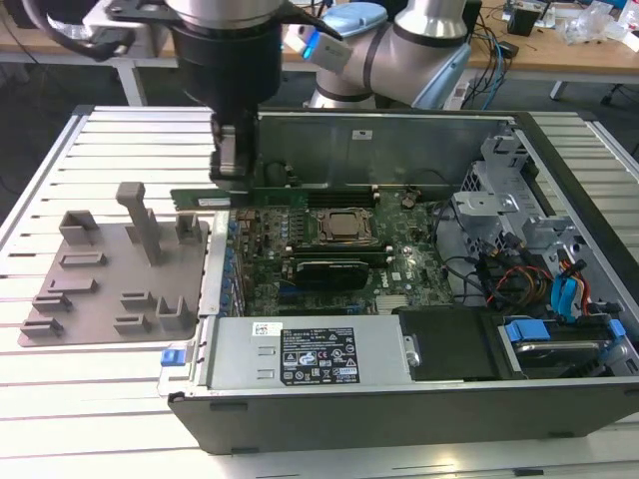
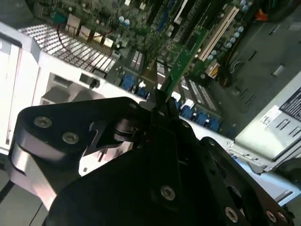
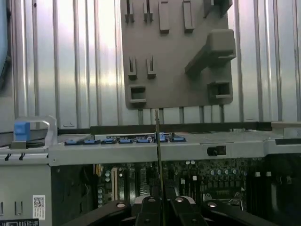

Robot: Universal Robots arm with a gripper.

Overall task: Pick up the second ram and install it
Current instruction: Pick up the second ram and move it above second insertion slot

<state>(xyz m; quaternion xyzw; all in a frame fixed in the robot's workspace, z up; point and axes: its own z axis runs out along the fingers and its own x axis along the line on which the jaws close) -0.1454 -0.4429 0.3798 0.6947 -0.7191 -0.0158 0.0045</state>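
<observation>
Green and thin in the second wrist view, the second ram (image 2: 184,59) sits clamped between the closed fingers of the gripper (image 2: 160,101), over the motherboard (image 2: 155,14). In the first wrist view it is edge-on, a mere line. The exterior view adds a grey tray (image 1: 100,284) beside the motherboard's case, where the fingertips are hard to make out.

Green ram (image 2: 184,59) — grey tray (image 1: 105,271) — black claw (image 2: 160,100).

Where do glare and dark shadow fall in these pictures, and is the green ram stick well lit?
First wrist view: glare streaks on the ribbed table; the motherboard is dim. Second wrist view: the gripper is a dark mass, yet the second ram it holds is well lit. Exterior view: even light, soft shadows.
</observation>
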